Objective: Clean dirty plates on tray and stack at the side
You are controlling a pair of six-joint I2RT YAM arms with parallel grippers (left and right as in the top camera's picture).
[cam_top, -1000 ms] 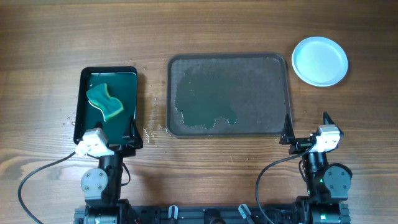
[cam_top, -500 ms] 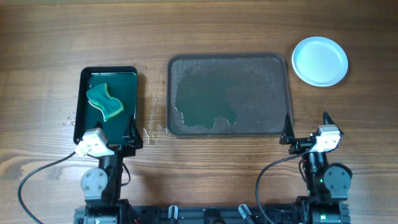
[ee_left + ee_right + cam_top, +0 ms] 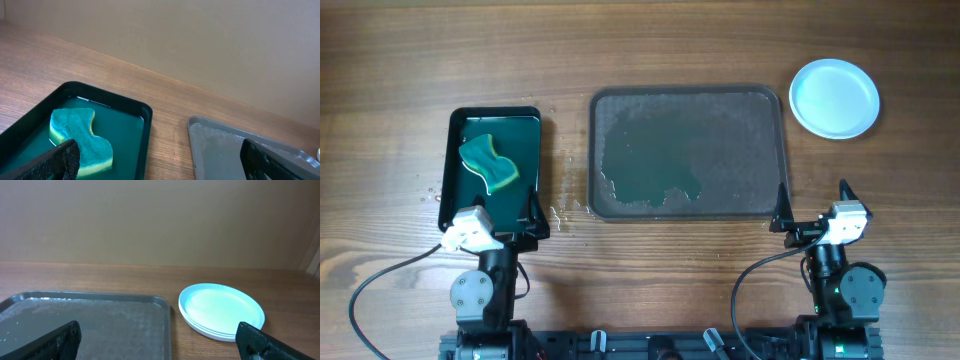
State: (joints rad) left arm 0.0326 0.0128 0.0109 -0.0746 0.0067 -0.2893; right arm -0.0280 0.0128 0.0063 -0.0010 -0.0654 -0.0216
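**Stacking appears complete; no plate on the tray**

Overhead view: we find the large grey tray (image 3: 740, 130) carrying no plates, only a wet greenish film over its left part. The plates (image 3: 835, 98) sit as one stack on the table (image 3: 640, 40), just beyond the tray's far right corner. The sponge (image 3: 488, 164) lies in the small black tray (image 3: 448, 170) to the left.

Left wrist view: the left end effector (image 3: 162, 162) is spread wide and grips nothing.

Right wrist view: the right end effector (image 3: 162, 342) is likewise wide apart and empty. The stack shows layered rims, and we see no smear on its pale blue top.

We judge the task at its closing step. The next move calls only for confirming the count, which we cannot tell exactly.
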